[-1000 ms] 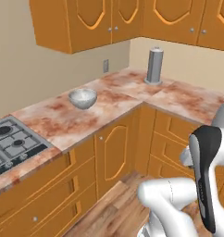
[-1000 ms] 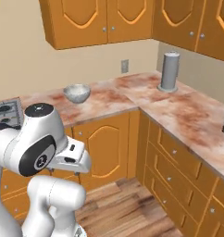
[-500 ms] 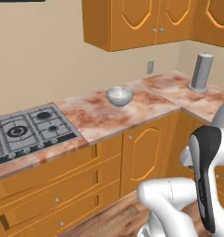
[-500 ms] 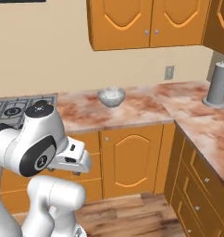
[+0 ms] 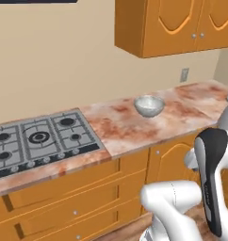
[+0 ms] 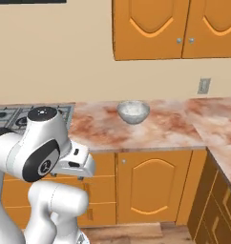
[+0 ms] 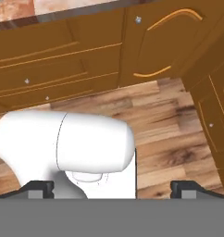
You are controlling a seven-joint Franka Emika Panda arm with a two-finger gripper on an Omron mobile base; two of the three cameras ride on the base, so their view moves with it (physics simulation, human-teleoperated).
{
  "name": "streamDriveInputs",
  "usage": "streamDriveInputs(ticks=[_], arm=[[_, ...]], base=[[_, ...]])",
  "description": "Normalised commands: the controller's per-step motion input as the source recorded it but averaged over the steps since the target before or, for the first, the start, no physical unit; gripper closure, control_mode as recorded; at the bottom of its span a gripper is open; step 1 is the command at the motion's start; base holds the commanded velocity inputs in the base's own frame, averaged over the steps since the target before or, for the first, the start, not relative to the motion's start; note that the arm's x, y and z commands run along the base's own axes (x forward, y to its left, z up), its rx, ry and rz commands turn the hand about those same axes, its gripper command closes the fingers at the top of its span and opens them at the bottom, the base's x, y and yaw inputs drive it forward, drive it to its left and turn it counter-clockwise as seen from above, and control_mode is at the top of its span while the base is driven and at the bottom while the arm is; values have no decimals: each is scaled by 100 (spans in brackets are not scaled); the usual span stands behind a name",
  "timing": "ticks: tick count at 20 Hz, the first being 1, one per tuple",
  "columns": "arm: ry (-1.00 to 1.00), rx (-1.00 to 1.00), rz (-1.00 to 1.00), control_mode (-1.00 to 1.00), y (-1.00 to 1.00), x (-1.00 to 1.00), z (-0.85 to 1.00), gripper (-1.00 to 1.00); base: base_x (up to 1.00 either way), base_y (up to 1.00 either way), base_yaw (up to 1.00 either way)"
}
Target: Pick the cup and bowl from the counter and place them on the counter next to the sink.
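The base has driven left, bringing the stove [image 5: 38,141] into view. The bowl [image 5: 149,105] sits mid-tabletop [image 5: 130,132], near the back edge. End effector [image 7: 112,187] spread open, empty; square up facing the bowl before reaching.

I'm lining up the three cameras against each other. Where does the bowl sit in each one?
Left base view: bowl right of centre on the counter, right of the stove.
Right base view: bowl at centre, stove far left.
Hand view: cabinets and floor, not the bowl.
Shared landmark: cabinet door below the counter.
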Motion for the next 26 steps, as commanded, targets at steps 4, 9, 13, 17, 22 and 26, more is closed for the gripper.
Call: streamDriveInputs(ticks=[4, 9, 13, 17, 22, 26], arm=[[0, 0, 0, 100, 0, 0, 0, -100], [0, 0, 0, 100, 0, 0, 0, -100], [0, 0, 0, 100, 0, 0, 0, -100], [0, 0, 0, 100, 0, 0, 0, -100], [0, 0, 0, 100, 0, 0, 0, -100], [0, 0, 0, 100, 0, 0, 0, -100]], base=[[88, -12, 24], [97, -28, 27], [66, -30, 30], [43, -38, 32], [34, -55, 21], [53, -57, 4]])
